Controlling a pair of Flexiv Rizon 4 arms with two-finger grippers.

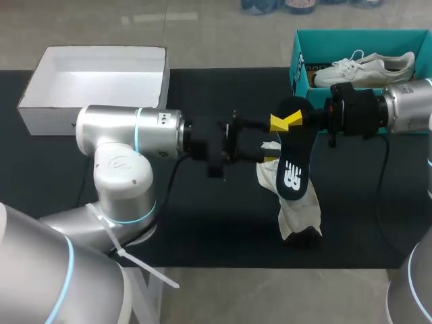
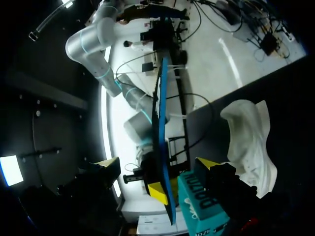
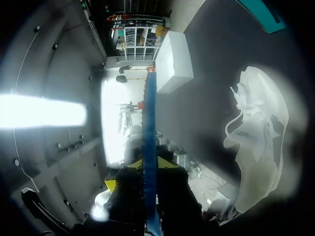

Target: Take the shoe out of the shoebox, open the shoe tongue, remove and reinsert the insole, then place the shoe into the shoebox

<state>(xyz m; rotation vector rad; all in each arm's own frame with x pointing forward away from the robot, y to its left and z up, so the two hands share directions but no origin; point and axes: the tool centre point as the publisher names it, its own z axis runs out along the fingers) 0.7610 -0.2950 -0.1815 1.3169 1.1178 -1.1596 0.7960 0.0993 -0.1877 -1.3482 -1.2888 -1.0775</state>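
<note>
**A:** Where is the insole?

**B:** Off the bench. The insole (image 1: 291, 169) hangs in the air right of the bench's middle, with one end clamped in the right jaws. The right wrist view shows it edge-on (image 3: 150, 123), pinched from both sides.

**A:** And the left jaws?

**B:** They are spread wide, one tip on either side of the insole (image 2: 160, 123), and as far as I can see they touch nothing. I'd judge they are lined up to take or steady it. A floppy sheet gripped at one end is awkward to steer into a shoe.

**A:** And the shoe?

**B:** The white shoe (image 1: 300, 212) lies on the bench (image 1: 202, 223) just beneath the insole, toward the front edge, with its upper slumped open. Nothing holds it, so pushing the insole in could simply slide it along.

**A:** Why hold the insole so close above it?

**B:** Probably to keep the path back inside short.

**A:** And the shoebox?

**B:** The teal shoebox (image 1: 299, 61) stands at the rear right corner with a second shoe (image 1: 364, 67) inside. A white box (image 1: 47, 116) sits at the rear left corner. Putting the insole back and returning the shoe are not yet done.
</note>
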